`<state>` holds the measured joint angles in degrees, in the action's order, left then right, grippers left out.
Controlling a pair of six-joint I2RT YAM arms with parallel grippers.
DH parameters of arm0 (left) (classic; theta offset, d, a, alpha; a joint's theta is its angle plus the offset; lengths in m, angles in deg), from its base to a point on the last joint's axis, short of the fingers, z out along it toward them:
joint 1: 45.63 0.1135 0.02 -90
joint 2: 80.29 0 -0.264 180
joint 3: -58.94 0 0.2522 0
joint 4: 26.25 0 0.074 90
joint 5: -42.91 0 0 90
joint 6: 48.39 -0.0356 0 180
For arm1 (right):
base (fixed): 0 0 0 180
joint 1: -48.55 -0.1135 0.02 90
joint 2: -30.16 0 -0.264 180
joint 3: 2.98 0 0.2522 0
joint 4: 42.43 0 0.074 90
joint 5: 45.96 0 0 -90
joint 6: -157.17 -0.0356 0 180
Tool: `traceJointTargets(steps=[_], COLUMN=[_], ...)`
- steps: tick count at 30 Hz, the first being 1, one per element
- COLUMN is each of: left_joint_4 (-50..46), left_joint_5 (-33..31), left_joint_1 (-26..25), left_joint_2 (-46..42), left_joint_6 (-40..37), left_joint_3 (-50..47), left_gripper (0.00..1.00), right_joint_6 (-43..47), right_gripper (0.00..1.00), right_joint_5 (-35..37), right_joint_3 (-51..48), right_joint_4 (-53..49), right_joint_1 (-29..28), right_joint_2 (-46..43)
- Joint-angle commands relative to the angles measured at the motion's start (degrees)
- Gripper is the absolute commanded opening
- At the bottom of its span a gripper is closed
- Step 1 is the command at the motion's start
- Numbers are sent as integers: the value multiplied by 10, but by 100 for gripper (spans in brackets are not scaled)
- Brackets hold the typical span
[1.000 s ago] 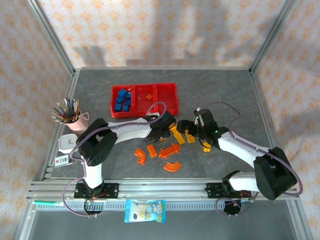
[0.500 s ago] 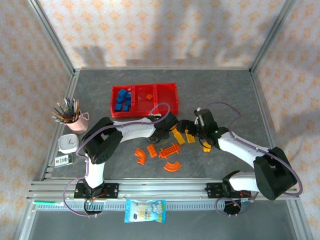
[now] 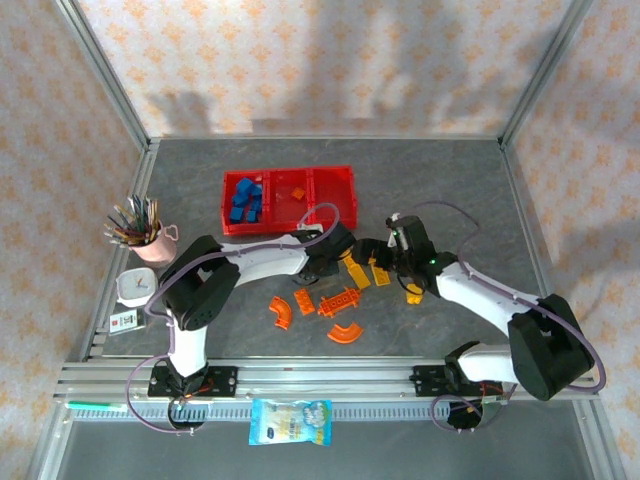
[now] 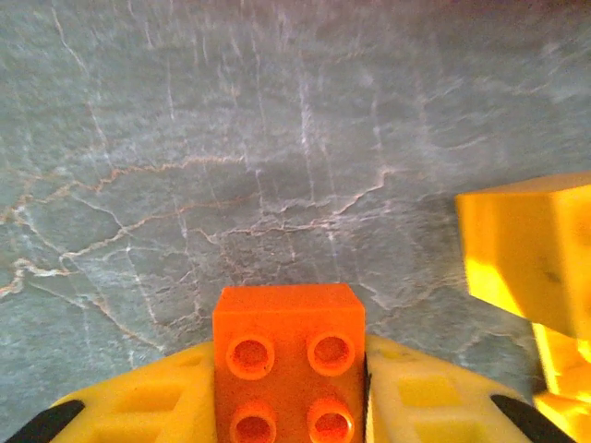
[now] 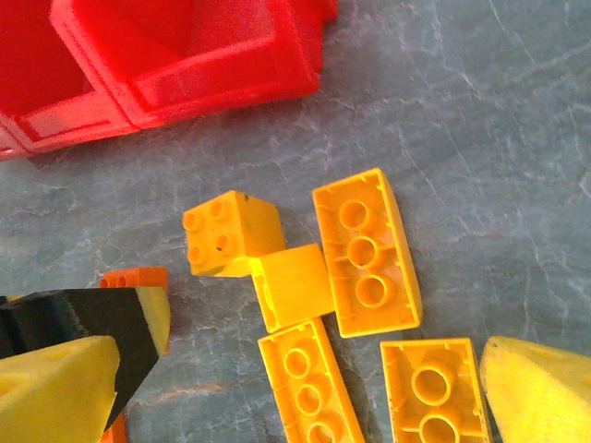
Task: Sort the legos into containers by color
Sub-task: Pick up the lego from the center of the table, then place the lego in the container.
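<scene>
The left gripper (image 4: 288,355) is clenched on an orange brick (image 4: 288,323). Its two yellow fingers (image 4: 138,401) press directly against the brick's left and right sides. The brick is square, of smooth shiny plastic, with four round studs on top. Whether it rests on the table (image 4: 277,138) or is a little above it, one cannot tell. The right gripper (image 5: 303,351) is released and holds nothing. Its yellow fingers stand wide apart, and it hangs above a group of yellow bricks (image 5: 367,251).

In the overhead view, a pink cup (image 3: 155,245) full of pens (image 3: 133,218) stands near the left edge of the table. The red tray (image 3: 340,190) lies further back. It is opaque, with low walls and three square compartments in a row. Blue bricks (image 3: 245,200) lie in the left compartment and one small orange piece (image 3: 297,193) in the middle one. In front of the tray, between the arms, lie two orange arcs (image 3: 282,312) and a long orange strip (image 3: 340,298). The table is grey with pale veins, like stone.

The left wrist view gives the studs of the held brick and a yellow block (image 4: 526,249) near its right side. The right wrist view gives a corner of the tray and the yellow bricks from close. One cube (image 5: 231,235) lies on its side, and the flat bricks beside it show round rings on their upper faces.
</scene>
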<state>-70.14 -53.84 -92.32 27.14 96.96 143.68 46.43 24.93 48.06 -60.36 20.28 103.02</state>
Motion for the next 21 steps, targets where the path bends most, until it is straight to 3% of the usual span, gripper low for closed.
traceJointTargets(steps=[1,11,21], left_joint_4=[-3,-29,-27], left_joint_5=[-36,-68,-74], left_joint_1=[14,117,207], left_joint_2=[-47,-32,90], left_joint_6=[-24,-121,-193], left_joint_3=[5,114,259], left_gripper=[35,35,35], right_joint_6=[34,24,3], right_gripper=[100,100,100], right_joint_5=[-10,-28,-19], right_joint_3=[31,78,97], right_joint_4=[-13,6,26], right_joint_1=[4,4,4], right_joint_2=[-24,5,34])
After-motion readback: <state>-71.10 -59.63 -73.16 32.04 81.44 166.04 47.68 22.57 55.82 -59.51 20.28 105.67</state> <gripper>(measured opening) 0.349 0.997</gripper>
